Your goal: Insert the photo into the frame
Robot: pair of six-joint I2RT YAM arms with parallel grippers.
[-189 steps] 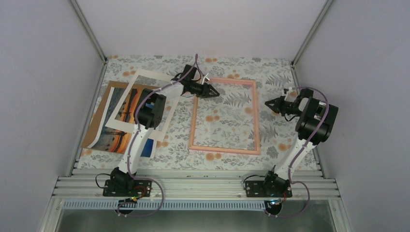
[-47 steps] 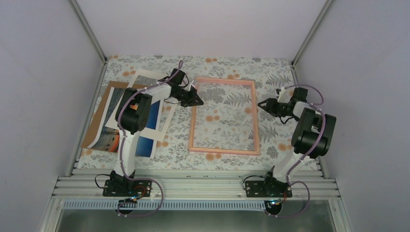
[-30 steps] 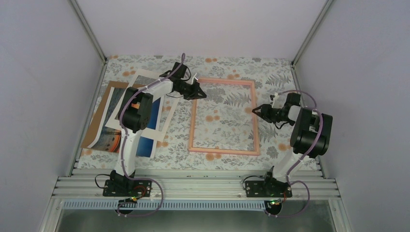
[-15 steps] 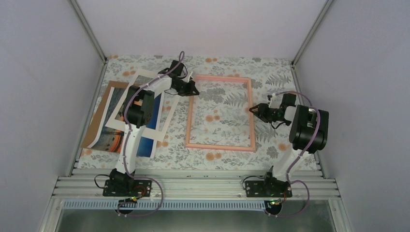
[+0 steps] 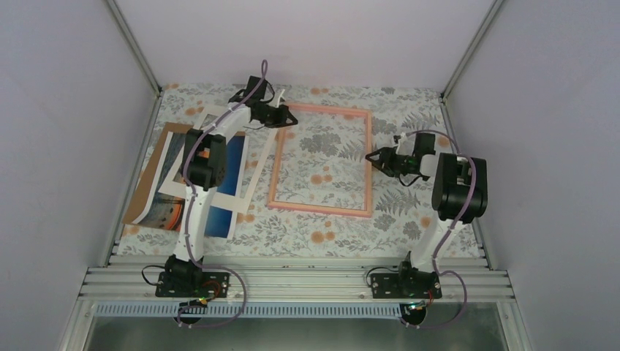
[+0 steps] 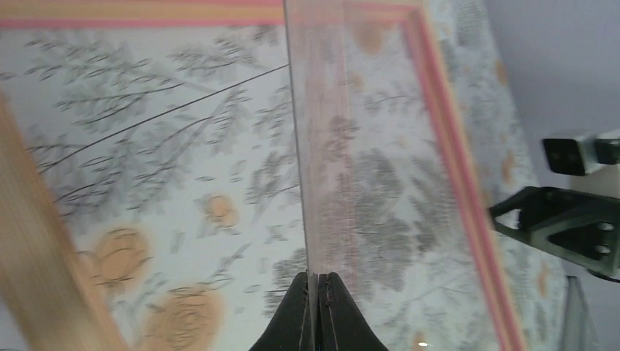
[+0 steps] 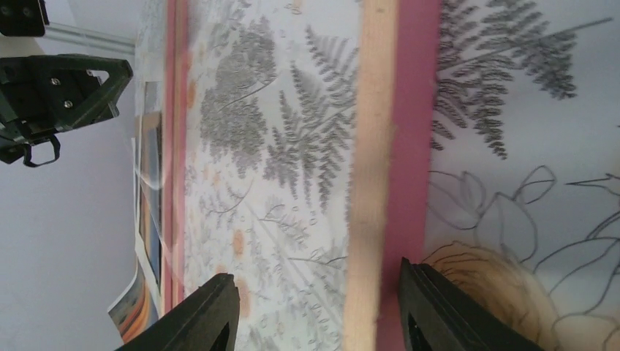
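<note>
Nearest, at the left of the floral-patterned table (image 5: 329,235), the glossy rectangular photo (image 5: 164,210) of an orange sunset lies on a brown cardboard backing board (image 5: 140,197), partly under a white mat border (image 5: 255,167) and outside the frame. Beside it, the thin pink rectangular frame (image 5: 318,210) lies slightly skewed. The right gripper (image 5: 371,157) (image 7: 322,311) stands about half open, its 2 fingers straddling the frame's right rail. Farthest, the left gripper (image 5: 289,117) (image 6: 316,292) is pinched tight on a thin clear sheet at the frame's far-left corner.
</note>
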